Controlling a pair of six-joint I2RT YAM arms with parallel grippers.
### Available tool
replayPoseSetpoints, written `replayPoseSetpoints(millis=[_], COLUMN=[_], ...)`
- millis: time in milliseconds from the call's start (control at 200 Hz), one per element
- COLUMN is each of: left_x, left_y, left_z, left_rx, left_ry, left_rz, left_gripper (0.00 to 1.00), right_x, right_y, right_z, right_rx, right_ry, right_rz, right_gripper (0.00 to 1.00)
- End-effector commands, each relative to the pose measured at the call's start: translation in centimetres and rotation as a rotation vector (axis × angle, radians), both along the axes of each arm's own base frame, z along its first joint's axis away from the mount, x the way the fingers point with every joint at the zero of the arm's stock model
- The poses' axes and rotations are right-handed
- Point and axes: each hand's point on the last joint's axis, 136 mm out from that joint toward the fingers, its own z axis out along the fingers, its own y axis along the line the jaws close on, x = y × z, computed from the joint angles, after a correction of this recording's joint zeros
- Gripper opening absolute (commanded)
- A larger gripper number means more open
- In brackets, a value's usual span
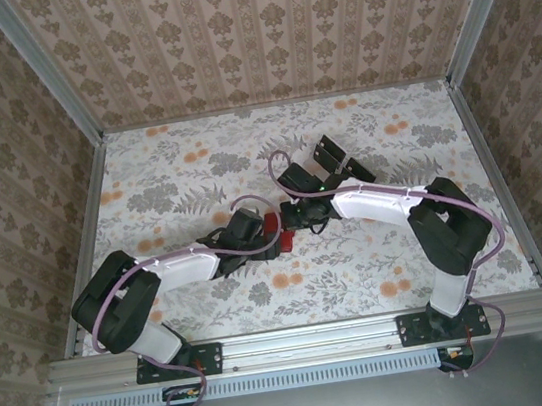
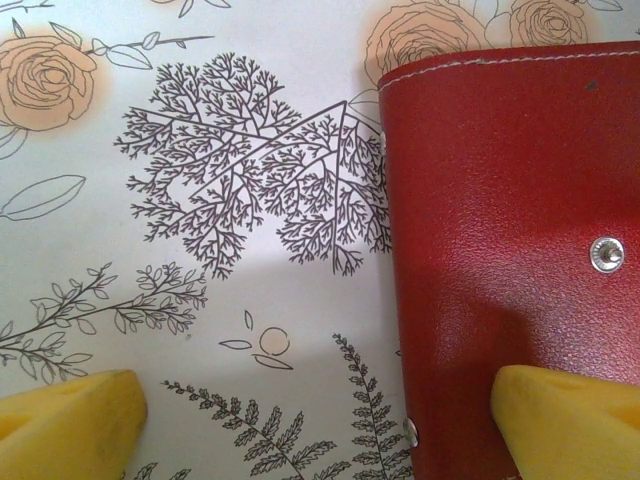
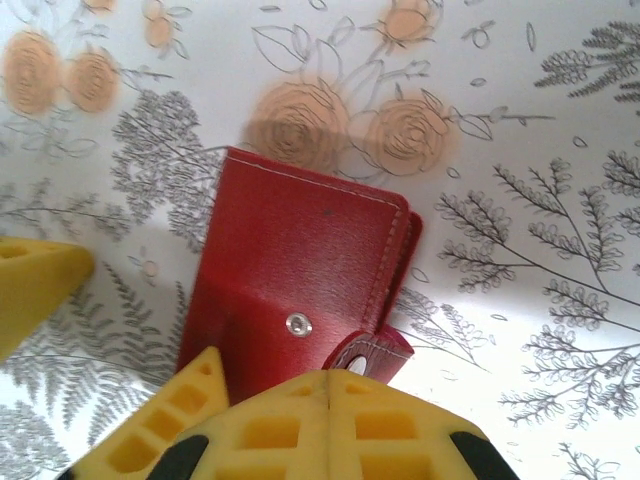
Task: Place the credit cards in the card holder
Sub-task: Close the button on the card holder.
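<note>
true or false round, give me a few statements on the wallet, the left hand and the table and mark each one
1. The wallet is red. True.
2. Its tab is snapped onto the stud. False: the tab is loose and the stud is bare.
3. The left hand is open. True.
4. The table is plain white. False: it has a floral print.
5. The wallet lies folded. True.
</note>
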Motion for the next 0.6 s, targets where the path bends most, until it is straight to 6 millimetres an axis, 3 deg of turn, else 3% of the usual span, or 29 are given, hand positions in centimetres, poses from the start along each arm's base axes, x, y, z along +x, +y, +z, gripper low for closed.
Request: replayPoseSetpoints(millis=[0, 595], left_x=[-5.7, -5.9], left_y=[2.0, 1.8], left_z=[-5.1, -5.3], left_rx=[0.088, 0.07], left_ry=[0.241, 0.241], left_rz=[-0.073, -0.08], left_gripper=[1.0, 1.0], right_x=[-0.2, -0.1], right_y=[1.0, 3.5], right_z=[1.6, -1.4], right_rx=[0.081, 0.112], right_ry=[-0.017, 0.061], right_rz=[0.005, 0.046], right_gripper=[0.0, 0.0])
